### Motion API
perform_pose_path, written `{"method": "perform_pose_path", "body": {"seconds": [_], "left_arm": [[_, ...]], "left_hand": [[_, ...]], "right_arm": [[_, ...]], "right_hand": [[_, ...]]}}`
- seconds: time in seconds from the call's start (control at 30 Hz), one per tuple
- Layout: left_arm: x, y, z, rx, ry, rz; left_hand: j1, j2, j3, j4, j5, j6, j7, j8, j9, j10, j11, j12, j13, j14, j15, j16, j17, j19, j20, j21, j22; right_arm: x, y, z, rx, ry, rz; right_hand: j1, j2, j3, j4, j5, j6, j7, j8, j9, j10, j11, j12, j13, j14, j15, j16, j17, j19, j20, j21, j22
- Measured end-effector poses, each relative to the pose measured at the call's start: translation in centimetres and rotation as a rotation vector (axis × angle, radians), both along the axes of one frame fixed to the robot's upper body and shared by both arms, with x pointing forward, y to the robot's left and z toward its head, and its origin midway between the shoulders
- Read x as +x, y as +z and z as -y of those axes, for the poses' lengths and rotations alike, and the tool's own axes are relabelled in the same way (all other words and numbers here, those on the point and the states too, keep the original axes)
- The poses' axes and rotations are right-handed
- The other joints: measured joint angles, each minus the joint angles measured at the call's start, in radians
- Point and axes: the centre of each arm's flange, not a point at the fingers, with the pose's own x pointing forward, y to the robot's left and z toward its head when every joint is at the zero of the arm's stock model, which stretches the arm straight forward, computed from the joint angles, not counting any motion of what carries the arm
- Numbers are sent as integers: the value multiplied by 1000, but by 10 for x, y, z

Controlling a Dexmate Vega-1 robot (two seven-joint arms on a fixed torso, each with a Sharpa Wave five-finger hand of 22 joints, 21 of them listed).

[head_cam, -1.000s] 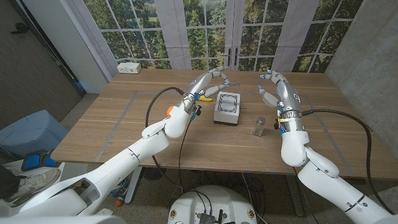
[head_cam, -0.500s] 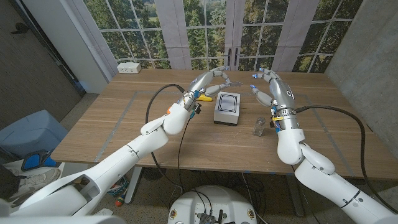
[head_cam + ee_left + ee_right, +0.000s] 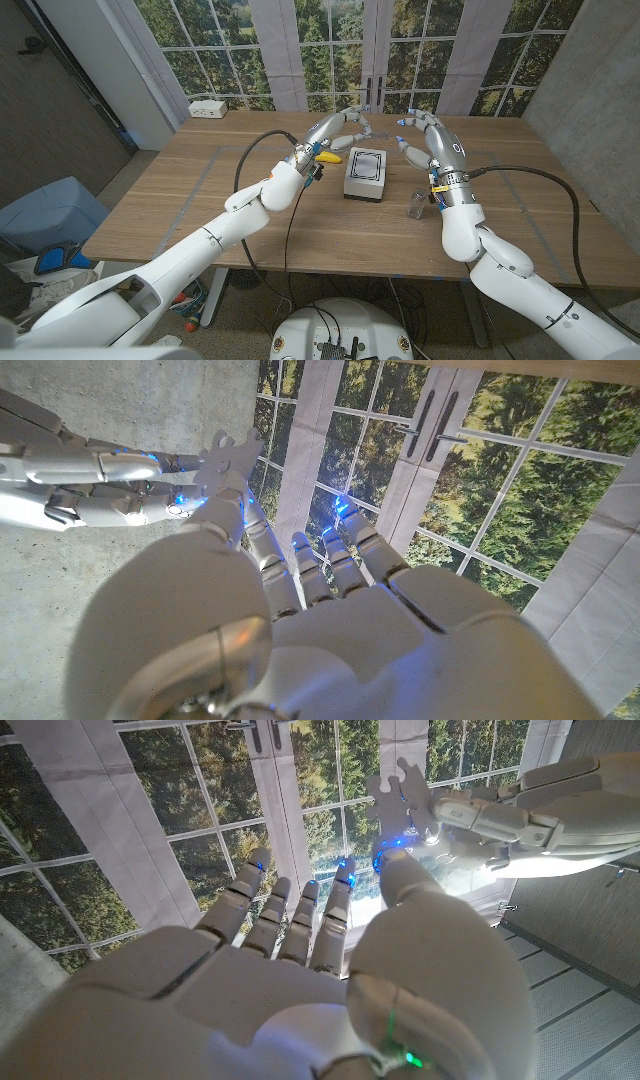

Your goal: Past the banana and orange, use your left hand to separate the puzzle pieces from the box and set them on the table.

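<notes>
White puzzle pieces [image 3: 228, 460] are pinched in the left robot hand [image 3: 338, 128], held up in the air near the top middle of the head view, just above the far side of the box [image 3: 366, 172]. In both wrist views the jigsaw outline sticks out clearly between the fingertips.

What's changed over the last second: the right robot hand [image 3: 432, 145] has slid in from the right side of the frame toward the middle, and its fingertips are now right up next to the left one's. It looks spread and isn't holding anything yet, though its thumb is close to the piece in the right wrist view. The left robot hand has barely shifted and keeps its grip.

Reads like the two are meeting to pull the joined pieces apart, or maybe a handover, can't tell which. Either way nothing has been laid on the counter [image 3: 200, 210] so far, so the task is only partway.

The box sits in the centre of the frame with its lid side up. A banana [image 3: 328, 157] pokes out just left of it, under the left wrist, and a small glass jar [image 3: 417, 204] stands to the lower right of the box.
</notes>
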Motion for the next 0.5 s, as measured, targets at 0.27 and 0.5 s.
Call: {"method": "perform_pose_path", "body": {"seconds": [0.27,0.5], "left_arm": [[0,4,1,29,-3,-1],[0,8,2,45,-10,-7]], "left_hand": [[-1,1,1,-1,0,0,0,0,0,-5,5,0,-1,-11,0,0,0,-2,2,0,0],[-1,1,1,-1,-2,0,0,0,0,-11,11,0,-1,-11,0,2,-3,-5,5,0,0]], "right_arm": [[2,1,-5,-21,2,-8],[3,1,-8,-38,3,-15]], "right_hand": [[5,6,-3,3,0,16,-4,3,0,1,-1,0,0,0,0,0,1,4,-4,0,0],[16,16,-11,3,0,38,-9,8,0,4,-4,0,0,0,0,8,5,7,-7,0,0]]}}
